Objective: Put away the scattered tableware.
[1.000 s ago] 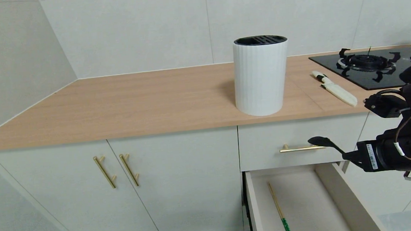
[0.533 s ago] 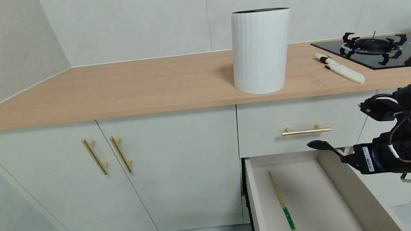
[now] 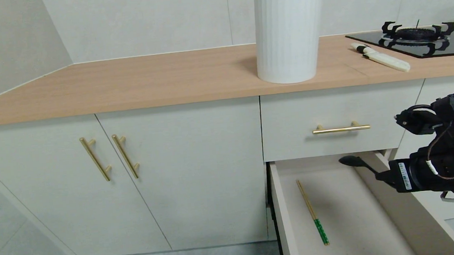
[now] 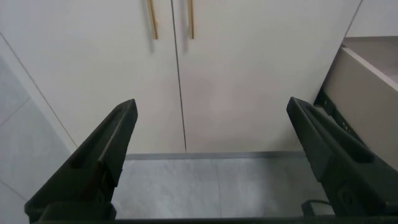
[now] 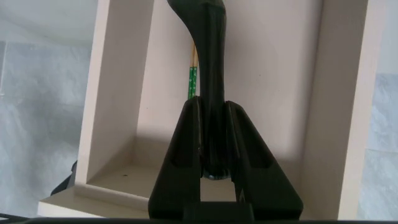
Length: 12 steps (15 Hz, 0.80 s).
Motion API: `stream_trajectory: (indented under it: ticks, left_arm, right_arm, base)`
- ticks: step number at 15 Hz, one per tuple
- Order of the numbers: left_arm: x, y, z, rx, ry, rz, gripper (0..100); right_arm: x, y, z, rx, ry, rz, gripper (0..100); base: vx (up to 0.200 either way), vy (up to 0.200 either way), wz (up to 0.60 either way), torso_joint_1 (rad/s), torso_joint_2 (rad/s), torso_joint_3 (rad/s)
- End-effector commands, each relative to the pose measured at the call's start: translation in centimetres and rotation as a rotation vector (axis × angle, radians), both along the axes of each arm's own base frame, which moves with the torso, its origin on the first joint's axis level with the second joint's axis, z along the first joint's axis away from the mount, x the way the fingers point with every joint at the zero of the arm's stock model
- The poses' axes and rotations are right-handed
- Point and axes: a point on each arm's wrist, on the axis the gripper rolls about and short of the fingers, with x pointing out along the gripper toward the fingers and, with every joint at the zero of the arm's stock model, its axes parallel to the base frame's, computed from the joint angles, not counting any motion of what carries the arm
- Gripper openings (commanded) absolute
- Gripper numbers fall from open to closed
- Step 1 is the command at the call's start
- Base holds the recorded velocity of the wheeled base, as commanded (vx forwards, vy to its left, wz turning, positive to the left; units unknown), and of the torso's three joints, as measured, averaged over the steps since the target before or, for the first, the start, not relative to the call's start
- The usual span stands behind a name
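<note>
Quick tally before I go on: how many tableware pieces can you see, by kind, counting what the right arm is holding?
pair of chopsticks, lying in the open drawer: 1
knife, on the counter: 1
black spoon, clamped in the right gripper: 1
Total: 3

We can read no words or numbers; the white barcode sticker (image 3: 404,175) on the right gripper (image 3: 383,176) bears print too small for us.
</note>
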Motion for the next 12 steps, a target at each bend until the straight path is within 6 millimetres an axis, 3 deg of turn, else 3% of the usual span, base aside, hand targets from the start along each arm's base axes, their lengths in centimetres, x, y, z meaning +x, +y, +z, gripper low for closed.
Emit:
stream_trajectory:
  ticks: [1, 4, 7, 9, 12]
  left_arm:
    - [0.0, 0.0, 0.0, 0.000, 0.001, 0.000, 100]
    - [0.0, 0.0, 0.0, 0.000, 0.001, 0.000, 100]
    - [0.0, 0.0, 0.0, 0.000, 0.001, 0.000, 100]
    - [0.0, 0.0, 0.0, 0.000, 0.001, 0.000, 100]
    - [0.0, 0.0, 0.0, 0.000, 0.001, 0.000, 100]
  right_arm:
    - [0.1, 0.0, -0.1, -0.001, 0.003, 0.001, 0]
    - [1.0, 0.4, -1.1, -0.012, 0.034, 0.001, 0]
    - [2.8, 0.9, -3.3, -0.049, 0.069, -0.024, 0]
    - [5.7, 1.8, -7.3, -0.117, 0.101, -0.086, 0]
    - [7.8, 2.3, -11.5, -0.141, 0.105, -0.123, 0]
  base:
    - [0.000, 0.000, 0.00, 0.000, 0.00, 0.000]
    - [0.000, 0.000, 0.00, 0.000, 0.00, 0.000]
    - [0.000, 0.000, 0.00, 0.000, 0.00, 0.000]
    - [0.000, 0.000, 0.00, 0.000, 0.00, 0.000]
    - [0.000, 0.000, 0.00, 0.000, 0.00, 0.000]
